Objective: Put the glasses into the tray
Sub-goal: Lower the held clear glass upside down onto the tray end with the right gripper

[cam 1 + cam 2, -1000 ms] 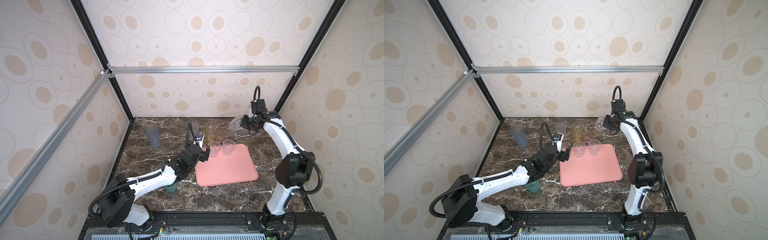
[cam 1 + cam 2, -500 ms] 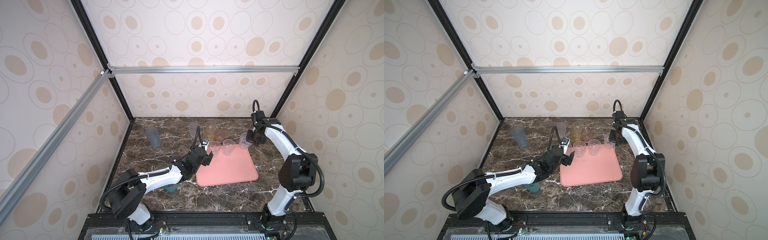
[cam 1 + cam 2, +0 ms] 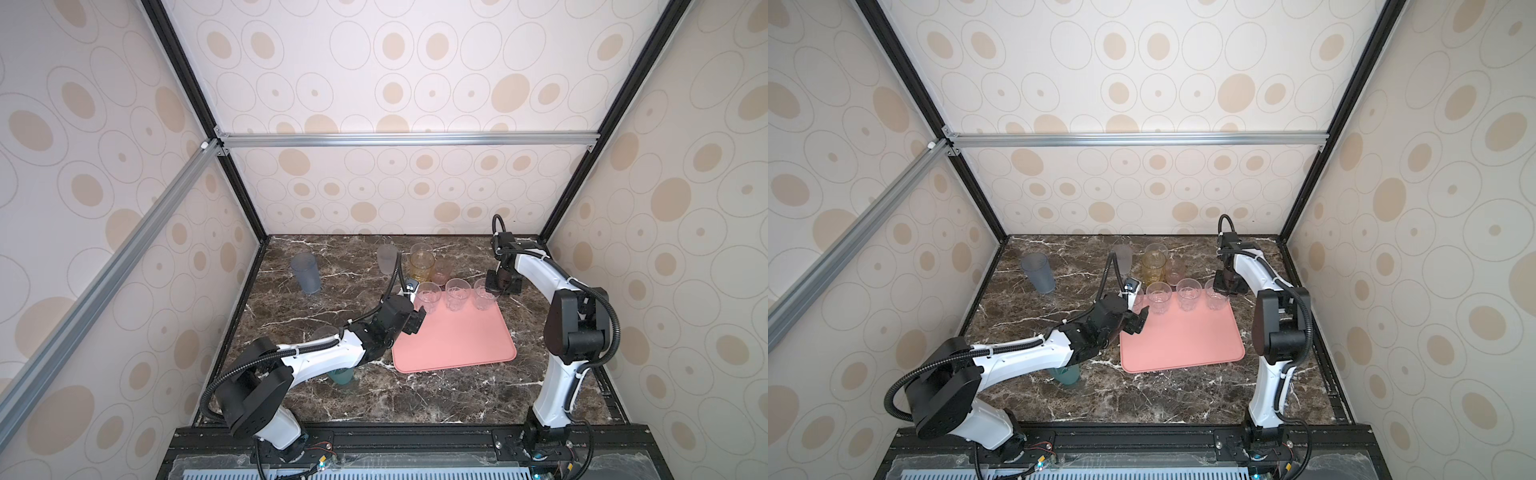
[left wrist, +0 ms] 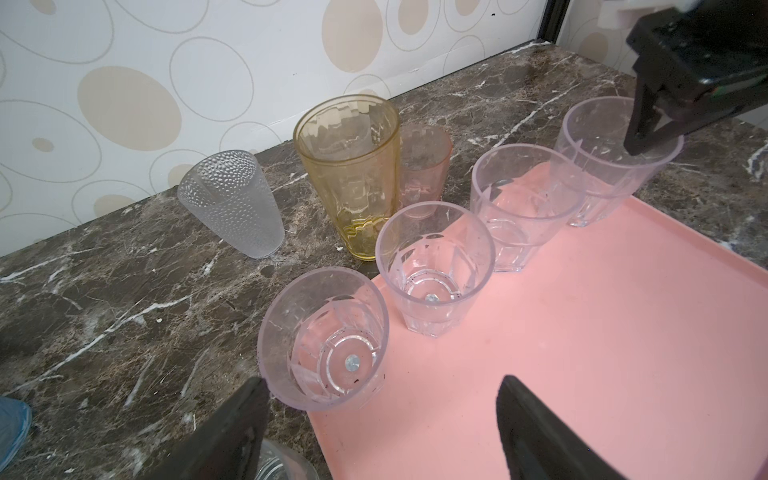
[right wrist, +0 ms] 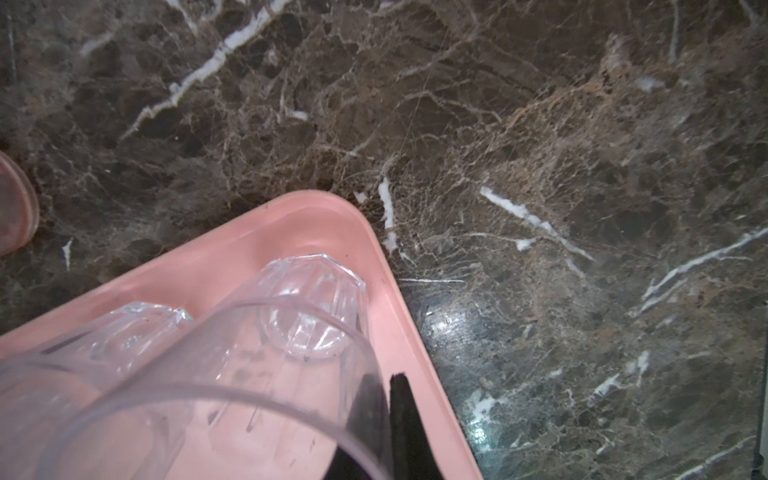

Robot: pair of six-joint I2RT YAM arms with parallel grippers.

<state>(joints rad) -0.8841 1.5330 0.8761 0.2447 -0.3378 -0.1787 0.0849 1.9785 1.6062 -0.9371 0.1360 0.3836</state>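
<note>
The salmon-pink tray [image 3: 457, 345] lies mid-table. Three short clear glasses stand along its far edge in both top views. My right gripper [image 3: 495, 292] is shut on the rim of the rightmost one [image 4: 611, 166], one finger inside and one outside the wall [image 5: 384, 386]; its base rests in the tray's far right corner. My left gripper [image 4: 382, 390] hovers open over the tray's far left corner. Between its fingers, close to one fingertip, stands another clear glass [image 4: 328, 336] at the tray's edge. Amber [image 3: 422, 262], pink [image 3: 440, 272] and frosted [image 3: 386, 257] glasses stand behind the tray.
A blue-grey glass [image 3: 305, 272] stands at the back left. A teal glass [image 3: 343, 376] and a clear one [image 3: 326, 332] stand by my left arm. The back wall is close behind the glasses, and the right wall is near my right arm.
My right gripper has carried the clear glass from the back right down onto the tray's far right corner. My left gripper has shifted slightly towards the tray, staying open.
</note>
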